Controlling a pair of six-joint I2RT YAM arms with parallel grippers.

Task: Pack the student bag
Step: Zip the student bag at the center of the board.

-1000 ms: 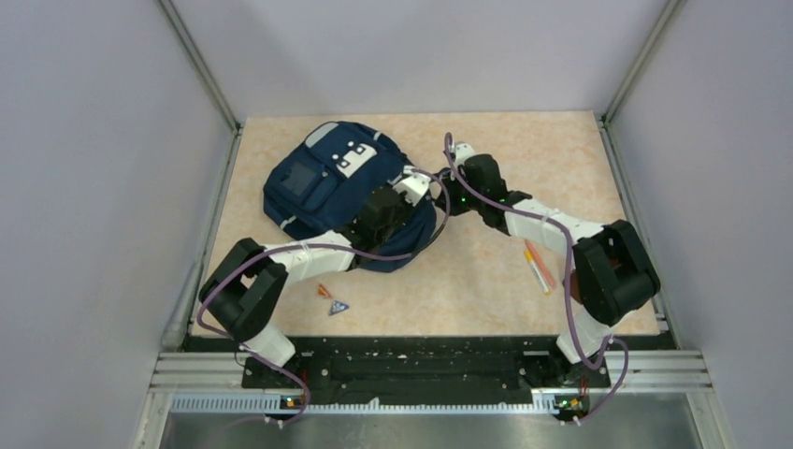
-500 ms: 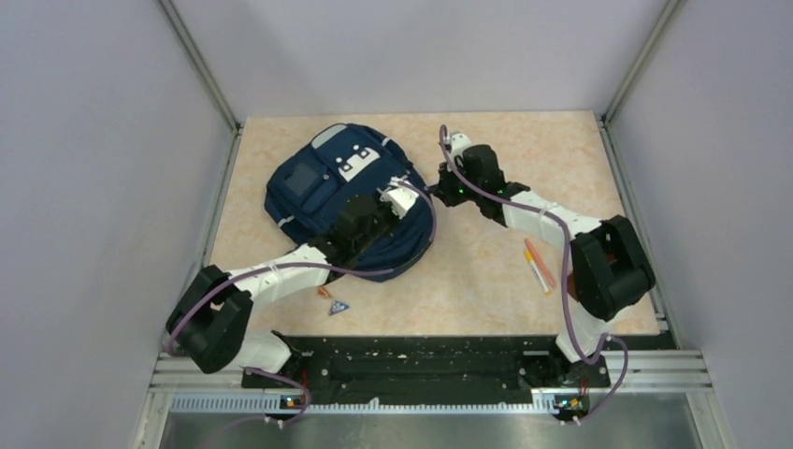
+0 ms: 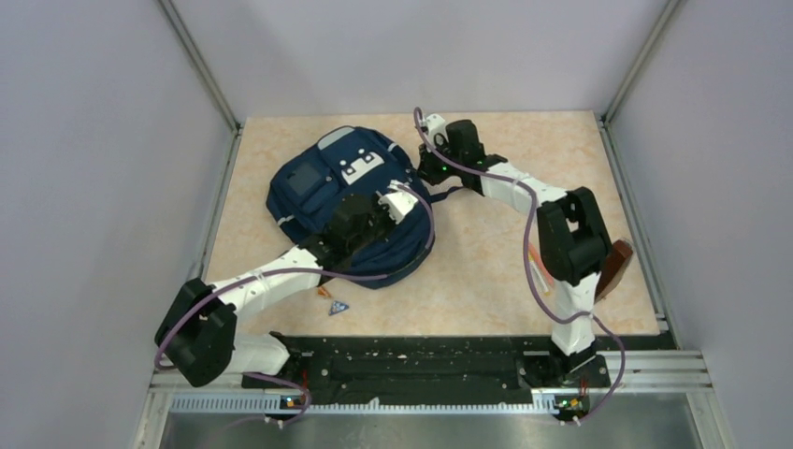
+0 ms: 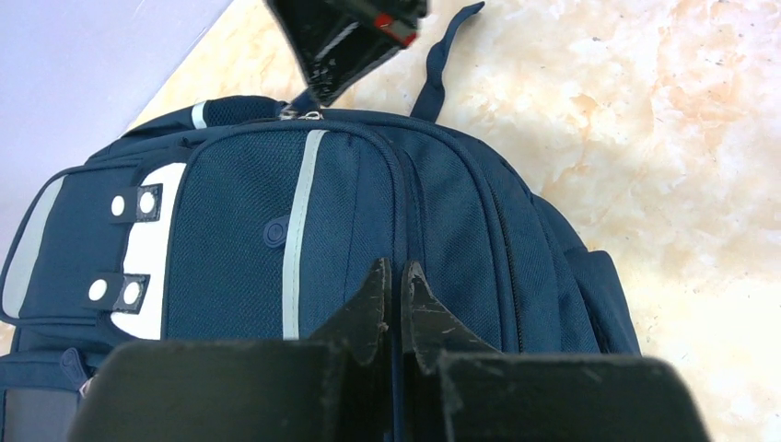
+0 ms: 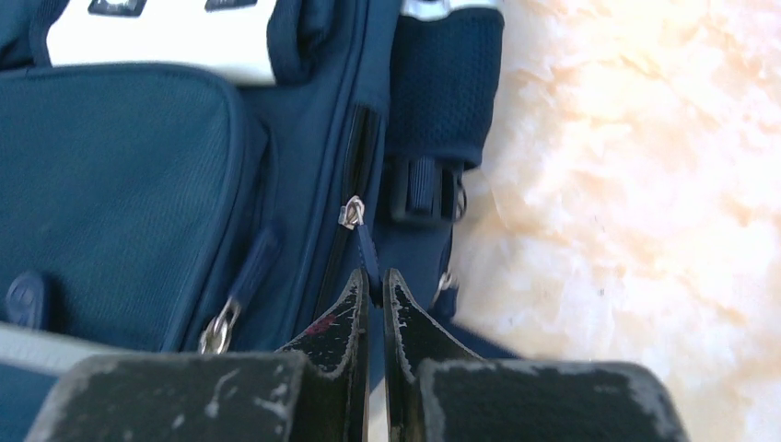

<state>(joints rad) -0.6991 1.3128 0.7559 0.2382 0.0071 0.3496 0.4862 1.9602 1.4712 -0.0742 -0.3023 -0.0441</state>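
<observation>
Peach marbled table [image 3: 486,271] between pale grey walls is your workspace, and the student bag [image 3: 309,182] lies flat on its far left half, front pockets up, well clear of the near edge.

From the wrist view, your right gripper [image 5: 376,281] is closed on the navy zip pull [image 5: 367,244] that hangs from the silver slider [image 5: 351,214] on the bag's side nearest the open table. Beyond the slider the zip track shows a dark gap, so that stretch looks unzipped. You can't see into the compartment from any view, so you cannot say whether anything is packed yet.

Your left gripper [image 4: 394,276] rests on the bag's top panel with its jaws pressed together. They appear to pinch a ridge of fabric beside the zip seam, which would steady the bag against the pull.

Outside the bag, an orange and white pen [image 3: 540,273] lies on the right side of the table, partly behind the right arm's cable. A small triangle [image 3: 338,306] and an orange scrap [image 3: 324,292] sit near the front edge, just beside the left arm.

Judging by that, you are at the zip stage with loose items left out. If they belong inside, loading and closing both remain.
</observation>
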